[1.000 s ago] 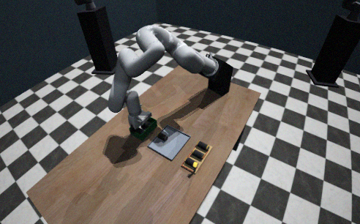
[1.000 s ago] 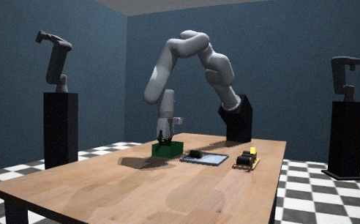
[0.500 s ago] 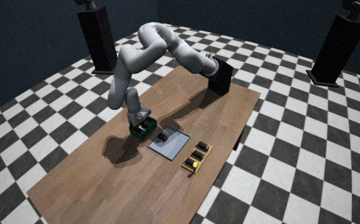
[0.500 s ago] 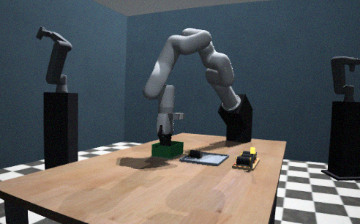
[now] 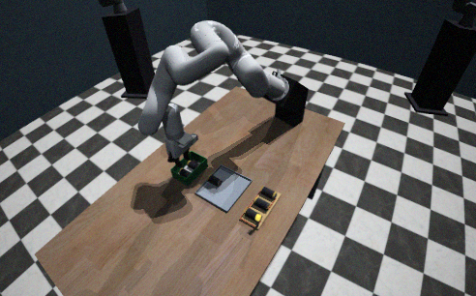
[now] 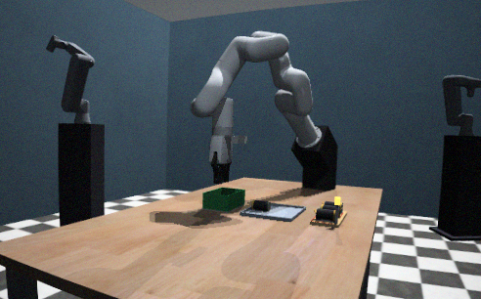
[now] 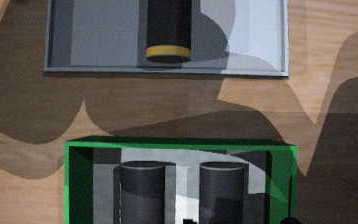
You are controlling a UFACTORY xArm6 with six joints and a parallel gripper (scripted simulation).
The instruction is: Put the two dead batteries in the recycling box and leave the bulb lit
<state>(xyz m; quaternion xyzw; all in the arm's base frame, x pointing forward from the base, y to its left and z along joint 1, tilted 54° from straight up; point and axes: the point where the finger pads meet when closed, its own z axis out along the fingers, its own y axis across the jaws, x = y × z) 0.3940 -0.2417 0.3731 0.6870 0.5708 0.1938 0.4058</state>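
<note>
With the gripper [image 5: 178, 160] [image 6: 221, 177] half open and empty, it should be lifted straight up, the box [image 5: 174, 176] [image 6: 224, 201] [image 7: 180, 145] walls left untouched.

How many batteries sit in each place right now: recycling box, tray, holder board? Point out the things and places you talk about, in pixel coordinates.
Batteries in the green recycling box [image 5: 182, 181] [image 6: 224, 200] [image 7: 180, 146]: 2
Batteries on the grey tray [image 5: 227, 195] [image 6: 287, 213] [image 7: 100, 35]: 1
Batteries in the holder board [image 5: 242, 224] [image 6: 319, 223]: 3
Total: 6
</note>
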